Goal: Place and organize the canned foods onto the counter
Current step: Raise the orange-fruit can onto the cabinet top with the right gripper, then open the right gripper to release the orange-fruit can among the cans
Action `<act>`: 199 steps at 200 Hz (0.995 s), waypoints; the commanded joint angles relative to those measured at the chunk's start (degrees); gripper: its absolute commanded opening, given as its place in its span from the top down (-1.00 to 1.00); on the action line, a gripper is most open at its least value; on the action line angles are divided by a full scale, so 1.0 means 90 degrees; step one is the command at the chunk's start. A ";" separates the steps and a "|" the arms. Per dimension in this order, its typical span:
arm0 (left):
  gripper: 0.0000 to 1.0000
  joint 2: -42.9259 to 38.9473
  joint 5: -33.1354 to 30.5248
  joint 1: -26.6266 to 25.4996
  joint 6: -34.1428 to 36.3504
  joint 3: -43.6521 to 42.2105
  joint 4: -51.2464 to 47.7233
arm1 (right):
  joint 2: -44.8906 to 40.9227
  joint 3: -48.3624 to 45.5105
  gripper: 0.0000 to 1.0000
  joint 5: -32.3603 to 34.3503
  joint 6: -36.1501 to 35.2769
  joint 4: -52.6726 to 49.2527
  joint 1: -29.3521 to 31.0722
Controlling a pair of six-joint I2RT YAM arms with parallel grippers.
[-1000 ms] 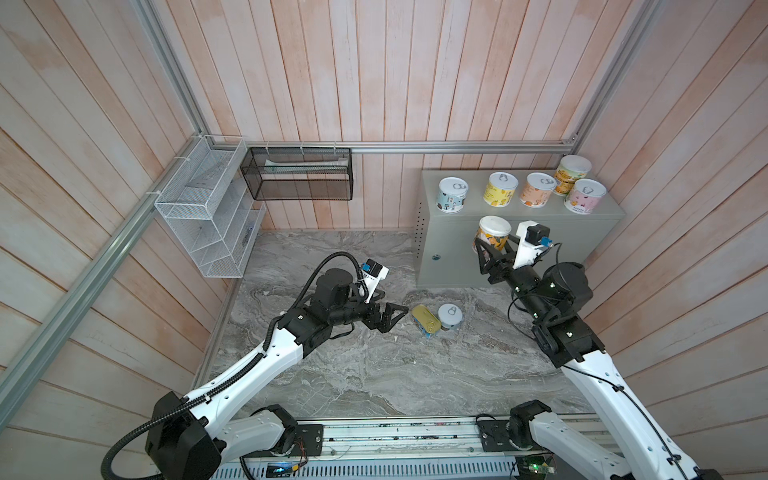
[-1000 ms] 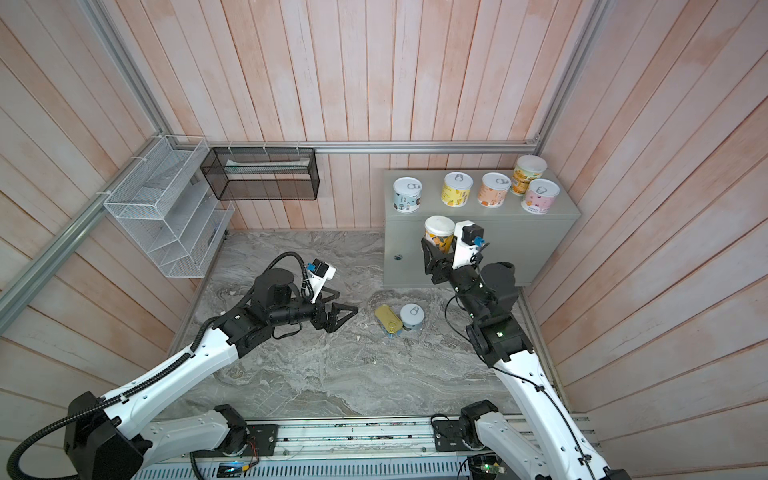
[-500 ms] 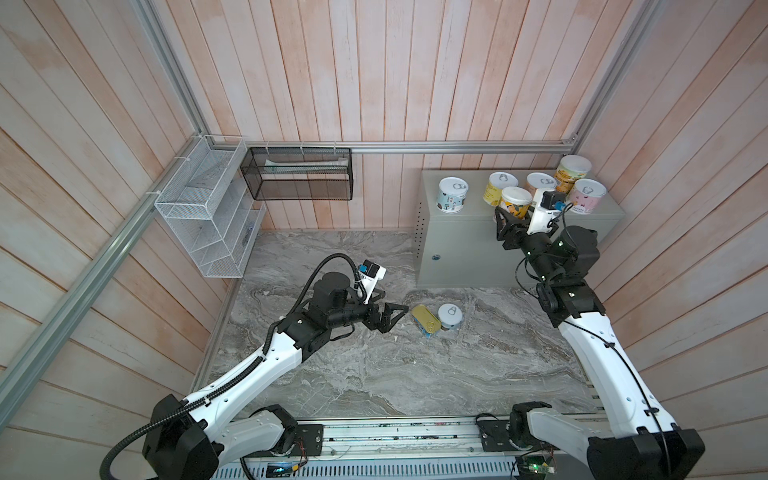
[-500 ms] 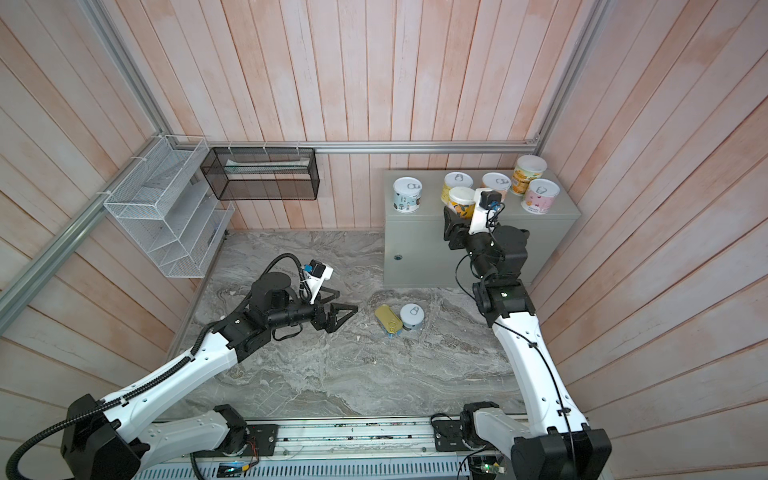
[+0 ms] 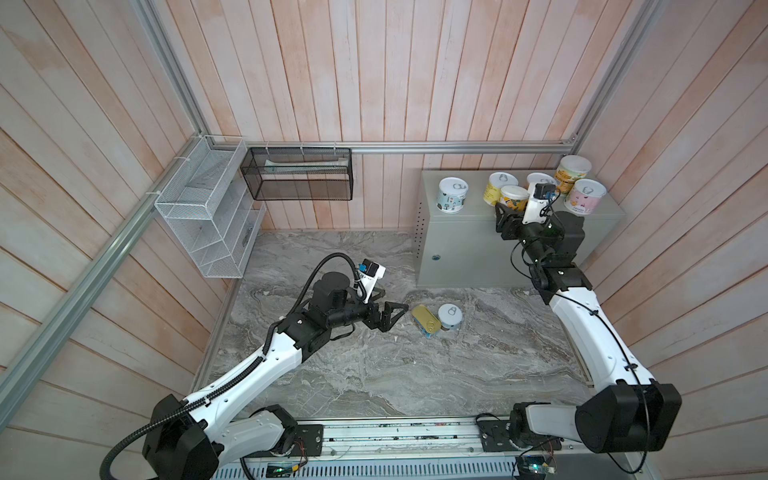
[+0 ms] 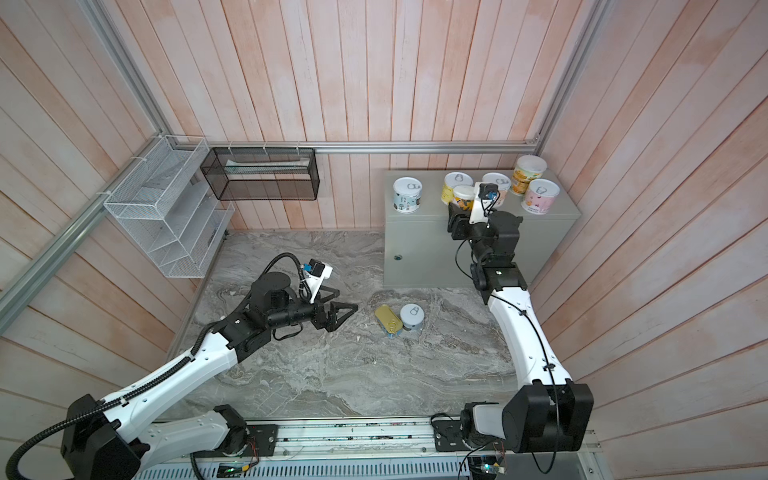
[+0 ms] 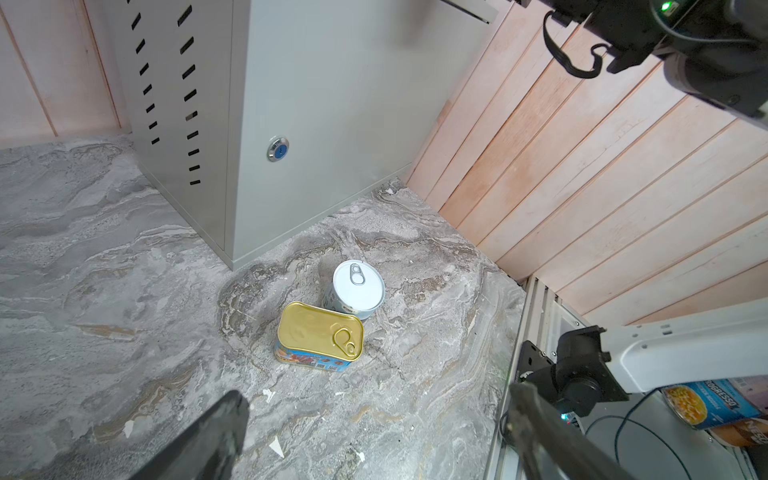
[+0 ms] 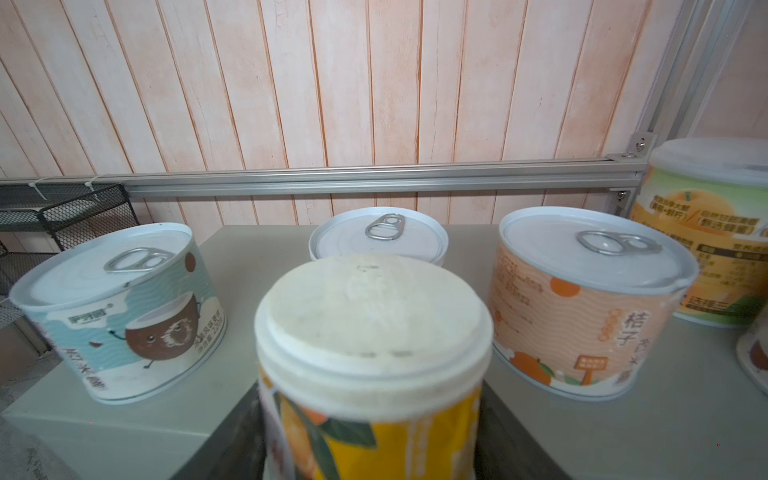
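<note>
The room had pink wood walls and a grey marbled slab point(image 5: 374, 374) for a floor. On the left wall hung a white wire basket point(image 5: 199, 224) and on the back wall a black mesh basket point(image 5: 299, 178). The left gripper point(image 5: 395, 318) hung low over the slab with its fingers wide apart, holding nothing. Just past it, on the slab, sat the gold-topped blue tin point(image 5: 426, 322) right next to a round white-topped tin point(image 5: 450, 314).

Further right stood the grey-green surface point(image 5: 469, 232). On it, from left to right, were the coconut tin point(image 5: 452, 194), a back yellow tin point(image 5: 500, 186), the orange tin point(image 5: 540, 180), the tall green tin point(image 5: 572, 173) and the pink tin point(image 5: 585, 197).

The right gripper point(image 5: 510, 210) was clamped on the yellow capped tin point(image 8: 374, 332), in front of the back yellow tin. The capped tin's bottom was cut off, so I cannot tell if it touched the surface. The arm's camera hid part of the orange tin.
</note>
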 commanded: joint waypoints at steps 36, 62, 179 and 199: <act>-1.00 0.0088 -0.0082 0.0024 -0.0068 -0.0045 0.0152 | 0.0337 0.0363 -0.03 0.0173 -0.0149 0.0649 -0.0117; -1.00 0.0099 -0.0091 0.0023 -0.0092 -0.0076 0.0159 | 0.0508 0.0384 -0.04 0.0217 -0.0135 0.0704 -0.0146; -1.00 0.0201 0.0084 0.0026 -0.0390 -0.0270 0.0422 | 0.0847 0.0431 -0.48 -0.0116 -0.0255 0.0684 -0.0157; -1.00 0.0217 0.0088 0.0026 -0.0402 -0.0286 0.0452 | 0.0531 0.0154 -0.80 -0.0246 -0.0167 0.0845 -0.0151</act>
